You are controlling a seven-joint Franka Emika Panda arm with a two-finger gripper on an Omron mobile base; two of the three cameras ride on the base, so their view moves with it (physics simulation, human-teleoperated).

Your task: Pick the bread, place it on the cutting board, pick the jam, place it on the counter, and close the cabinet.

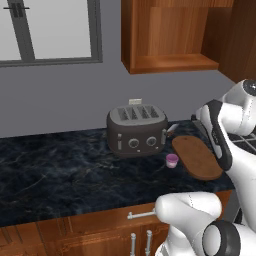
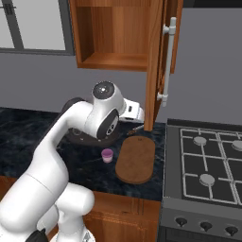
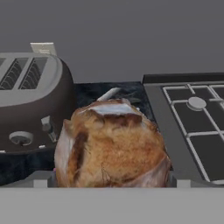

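While the round, lumpy tan-brown bread roll [image 3: 111,144] sits right up against my hand camera, I read it as pinched between the jaws, which are closed on its sides; the fingertips themselves are hidden behind it, so that is a judgement from how it hangs there.

From the right base view my gripper [image 2: 138,113] is up above the table, just off the lower edge of the open reddish-brown wooden cabinet door [image 2: 156,66] with its long grey bar handle [image 2: 168,61]. The flat oval reddish-brown cutting board [image 2: 136,159] lies below and slightly nearer to me than the jaws, long axis running away from the base, short handle end at the far side. So the move I want is down and a little back toward me.

Room looks fair. The tiny purple-pink jam jar with the pale lower part stands on the dark veined stone table [image 1: 60,165] just beside the board's left edge, apart from it, I think. The dark four-slot toaster [image 1: 137,131] is beyond that, left of the board. To the right of the board, the gas hob [image 2: 208,160] starts just past its edge.

The cabinet door hangs close to my wrist on the right; I'd judge that the one thing to brush on the descent. Farther up, the cabinet shelf [image 2: 113,61] looks bare.
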